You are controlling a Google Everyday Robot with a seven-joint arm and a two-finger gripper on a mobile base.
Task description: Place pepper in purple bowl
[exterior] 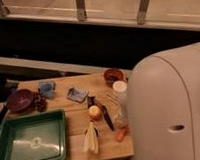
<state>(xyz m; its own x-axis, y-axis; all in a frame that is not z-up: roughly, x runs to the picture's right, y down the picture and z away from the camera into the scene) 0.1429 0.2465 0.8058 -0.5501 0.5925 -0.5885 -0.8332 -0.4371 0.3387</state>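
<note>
The pepper (121, 134), slim and orange-red, lies on the wooden table (70, 121) near its front right corner, right at the edge of my arm's white housing (167, 106). The purple bowl (20, 100), dark and glossy, sits at the table's far left and nothing shows inside it. The housing fills the right side of the camera view. My gripper is partly hidden behind it and shows only at its left edge.
A green tray (31, 142) sits front left. Pale husked corn (91, 140), a round orange fruit (95, 112) and a black utensil (106, 117) lie mid-table. An orange-brown bowl (113, 75), white jar (120, 88), blue cup (46, 88), blue-grey packet (76, 94) and dark grapes (40, 102) stand further back.
</note>
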